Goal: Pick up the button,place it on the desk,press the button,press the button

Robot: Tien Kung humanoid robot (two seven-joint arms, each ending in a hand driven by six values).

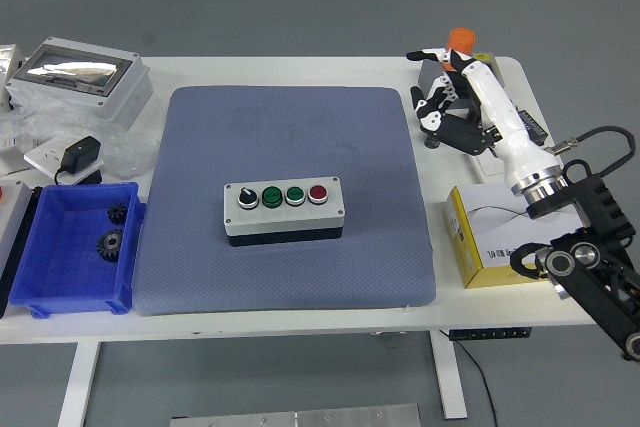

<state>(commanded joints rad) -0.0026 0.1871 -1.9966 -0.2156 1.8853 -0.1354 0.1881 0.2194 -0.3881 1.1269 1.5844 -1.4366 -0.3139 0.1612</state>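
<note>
Right hand (445,97) loosely curled, holding nothing — up by orange button (460,48), clear of button box (284,210).

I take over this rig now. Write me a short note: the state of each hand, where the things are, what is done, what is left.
Left hand: not in view.
Right hand: empty, fingers loosely curled, raised over the table's far right corner beside the grey box with the orange button.
Button box: flat on the blue mat, mid-table, untouched.
Done: box stands on the mat.
Left: cannot tell from this view whether any presses remain.
</note>
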